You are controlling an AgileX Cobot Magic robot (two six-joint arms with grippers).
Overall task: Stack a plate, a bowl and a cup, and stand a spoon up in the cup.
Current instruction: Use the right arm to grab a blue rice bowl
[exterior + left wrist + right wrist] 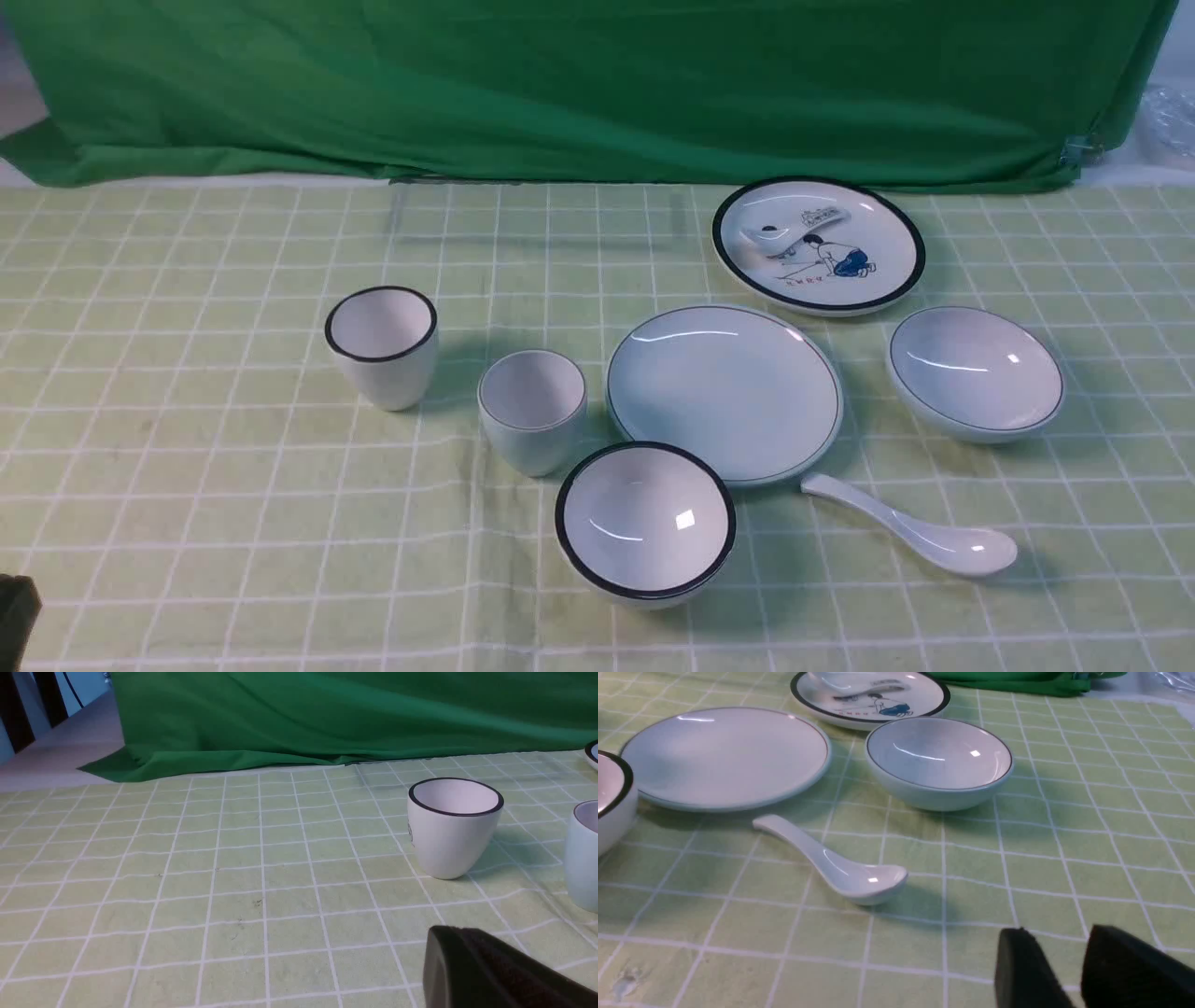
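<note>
The pale bluish-green plate (724, 392) (726, 756) lies flat at mid-table. To its right sits the shallow bowl (976, 371) (938, 760), to its left the small cup (532, 411) (584, 854), upright. The white spoon (910, 537) (831, 863) lies scoop up in front of the plate. My left gripper (444, 938) is shut and empty, low over the cloth, near the table's front left. My right gripper (1057, 942) is open with only cloth showing between its fingers, nearer than the spoon and apart from it. It is out of the front view.
A taller black-rimmed white cup (381, 345) (453, 826) stands left of the pale cup. A black-rimmed bowl (644, 523) (612, 798) sits in front of the plate. A cartoon plate (818, 245) (871, 695) lies behind it. Green cloth hangs along the back.
</note>
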